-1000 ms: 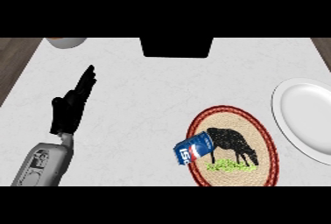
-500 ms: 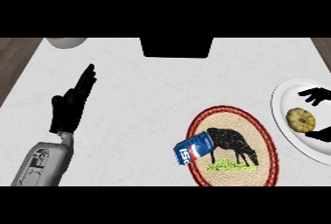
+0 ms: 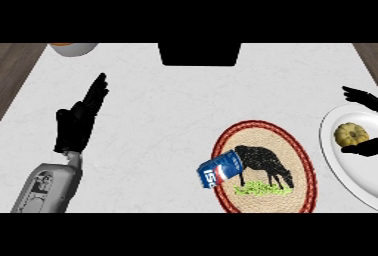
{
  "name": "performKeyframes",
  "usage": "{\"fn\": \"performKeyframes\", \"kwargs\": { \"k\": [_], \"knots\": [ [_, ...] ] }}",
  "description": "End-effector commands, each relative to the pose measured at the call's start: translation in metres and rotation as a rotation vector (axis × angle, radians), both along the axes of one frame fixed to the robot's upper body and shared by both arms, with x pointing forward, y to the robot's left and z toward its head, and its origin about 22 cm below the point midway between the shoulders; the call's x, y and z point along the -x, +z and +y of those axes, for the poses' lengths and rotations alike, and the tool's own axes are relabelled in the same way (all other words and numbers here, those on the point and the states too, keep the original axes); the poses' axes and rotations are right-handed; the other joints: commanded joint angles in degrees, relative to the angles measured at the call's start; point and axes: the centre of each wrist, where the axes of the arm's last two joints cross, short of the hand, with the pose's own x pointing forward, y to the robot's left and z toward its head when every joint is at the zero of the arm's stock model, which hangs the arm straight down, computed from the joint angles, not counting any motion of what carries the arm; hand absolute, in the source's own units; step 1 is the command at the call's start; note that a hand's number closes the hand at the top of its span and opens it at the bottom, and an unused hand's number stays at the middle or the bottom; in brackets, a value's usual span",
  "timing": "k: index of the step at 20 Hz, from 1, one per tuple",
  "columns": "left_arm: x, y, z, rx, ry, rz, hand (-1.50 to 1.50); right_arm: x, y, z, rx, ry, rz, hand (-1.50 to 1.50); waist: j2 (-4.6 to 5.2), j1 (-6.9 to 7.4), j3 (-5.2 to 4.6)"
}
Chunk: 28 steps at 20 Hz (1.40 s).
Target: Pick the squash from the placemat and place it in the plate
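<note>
White marble counter (image 3: 170, 100), with the squash (image 3: 349, 134) lying on the plate (image 3: 341, 167).
Right hand (image 3: 364, 98) is spread open around the squash, holding nothing. Left of the plate sits the placemat (image 3: 295, 150), a blue can (image 3: 220, 170) tipped on it. Far left of the plate, the left hand (image 3: 80, 120) rests open, fingers straight.

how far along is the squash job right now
Nearly done. The squash is off the placemat and lies on the plate. The right hand has fingers either side of it, apparently apart. Left: draw that hand away. The left hand rests open.
</note>
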Motion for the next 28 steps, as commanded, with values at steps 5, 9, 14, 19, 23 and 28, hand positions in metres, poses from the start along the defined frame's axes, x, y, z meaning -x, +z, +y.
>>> {"fn": "performKeyframes", "kwargs": {
  "k": [5, 9, 14, 19, 23, 28],
  "knots": [
    [-0.002, 0.003, 0.004, 0.020, -0.001, -0.005, 0.00, 0.031, 0.061, -0.073, -0.319, -0.195, -0.088, -1.50, 0.30, 0.20, 0.10],
    [-0.006, 0.003, -0.010, 0.007, 0.011, -0.031, 0.00, 0.066, 0.069, -0.104, -0.357, -0.303, -0.101, -1.50, 0.62, 0.20, 0.25],
    [0.000, 0.003, 0.005, 0.008, 0.005, -0.014, 0.00, 0.100, 0.083, -0.130, -0.374, -0.322, -0.118, -1.50, 0.71, 0.45, 0.42],
    [-0.002, 0.004, 0.002, 0.009, -0.005, -0.025, 0.00, 0.107, 0.093, -0.137, -0.351, -0.304, -0.077, -1.50, 0.88, 0.79, 0.59],
    [0.000, 0.004, 0.013, 0.008, 0.002, -0.031, 0.00, 0.119, 0.096, -0.143, -0.330, -0.333, -0.076, -1.50, 1.00, 1.05, 0.74],
    [0.001, 0.002, 0.004, 0.025, -0.009, -0.016, 0.00, 0.121, 0.094, -0.144, -0.345, -0.350, -0.090, -1.50, 0.95, 1.30, 0.88]
  ]
}}
